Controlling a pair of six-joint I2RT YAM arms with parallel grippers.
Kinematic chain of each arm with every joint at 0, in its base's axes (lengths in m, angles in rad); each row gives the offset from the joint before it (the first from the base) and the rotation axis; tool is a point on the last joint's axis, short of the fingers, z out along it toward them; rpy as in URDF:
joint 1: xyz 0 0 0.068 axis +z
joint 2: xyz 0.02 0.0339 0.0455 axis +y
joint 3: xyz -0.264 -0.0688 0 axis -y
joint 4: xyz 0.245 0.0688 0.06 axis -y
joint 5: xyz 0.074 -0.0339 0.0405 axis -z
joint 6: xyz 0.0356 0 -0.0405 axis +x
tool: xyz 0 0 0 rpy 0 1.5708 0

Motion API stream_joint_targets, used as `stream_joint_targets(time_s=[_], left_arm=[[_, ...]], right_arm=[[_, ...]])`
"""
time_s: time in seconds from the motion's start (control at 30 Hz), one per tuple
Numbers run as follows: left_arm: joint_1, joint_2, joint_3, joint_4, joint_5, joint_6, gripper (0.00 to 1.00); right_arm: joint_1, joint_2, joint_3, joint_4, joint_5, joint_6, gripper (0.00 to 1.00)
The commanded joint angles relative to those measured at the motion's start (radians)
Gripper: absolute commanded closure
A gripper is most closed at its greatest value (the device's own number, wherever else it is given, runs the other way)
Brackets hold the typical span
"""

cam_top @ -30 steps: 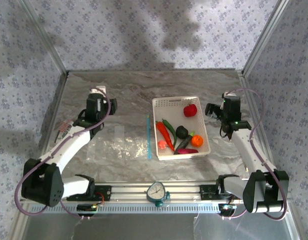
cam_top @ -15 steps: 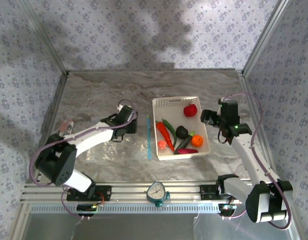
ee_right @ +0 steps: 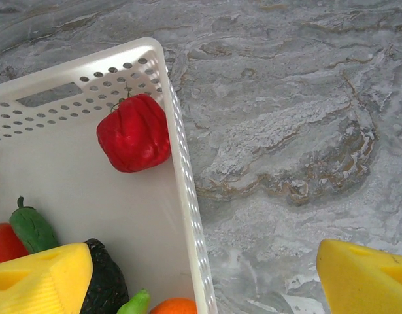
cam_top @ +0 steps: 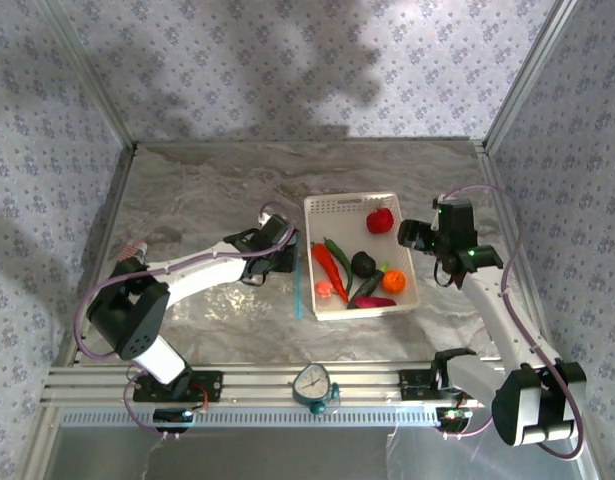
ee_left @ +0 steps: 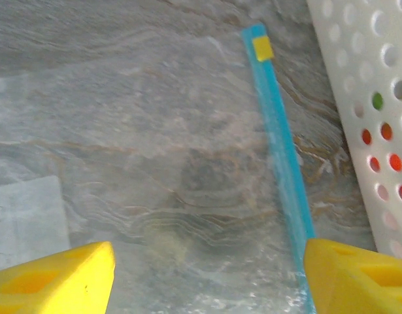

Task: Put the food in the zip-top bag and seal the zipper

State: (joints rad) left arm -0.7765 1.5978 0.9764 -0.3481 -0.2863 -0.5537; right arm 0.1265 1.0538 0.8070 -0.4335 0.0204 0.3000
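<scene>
Grey marble table (cam_top: 207, 190) with flowery walls around it is seen, and a white basket (cam_top: 332, 205) is set on it. All the food (cam_top: 362, 265) is piled inside the basket: red, green, orange, dark and purple toys, with one red toy (ee_right: 134, 133) tucked into the far right corner, touching the wall. The zip-top bag (ee_left: 142, 150) is laid flat just left of the basket, and nothing is seen in it. Its zipper (ee_left: 279, 144), a thin blue strip, is run along the side next to the basket, near the wall but apart from it, with a small yellow tab (ee_left: 262, 48) at its far end. The left gripper (ee_left: 204, 278) is held low over the bag, its yellow fingers (ee_left: 50, 275) spread wide, one of them right beside the zipper; nothing is pinched. The right gripper (ee_right: 202, 278) is held above the basket's right wall, spread wide too, and nothing is held. Whether the zipper is already open cannot be told. It looks as if the bag's mouth is to be opened first. To do it well, only the top sheet should be pinched, right by the blue strip, and lifted a little so the mouth is turned toward the basket. The sheet is thin and slippery, so a slow squeeze is best.
</scene>
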Motion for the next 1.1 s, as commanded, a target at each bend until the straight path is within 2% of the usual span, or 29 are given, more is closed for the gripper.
stream_joint_targets(time_s=[0.0, 0.7, 1.07], left_arm=[[-0.013, 0.033, 0.017, 0.009, 0.056, -0.015, 0.24], [-0.015, 0.158, 0.102, -0.017, 0.131, 0.018, 0.32], [-0.016, 0.222, 0.143, -0.04, 0.166, 0.036, 0.45]], right_arm=[[0.006, -0.013, 0.029, -0.026, -0.017, 0.017, 0.09], [0.008, -0.045, 0.012, -0.017, -0.02, 0.026, 0.08], [0.008, -0.049, 0.008, -0.012, -0.024, 0.031, 0.08]])
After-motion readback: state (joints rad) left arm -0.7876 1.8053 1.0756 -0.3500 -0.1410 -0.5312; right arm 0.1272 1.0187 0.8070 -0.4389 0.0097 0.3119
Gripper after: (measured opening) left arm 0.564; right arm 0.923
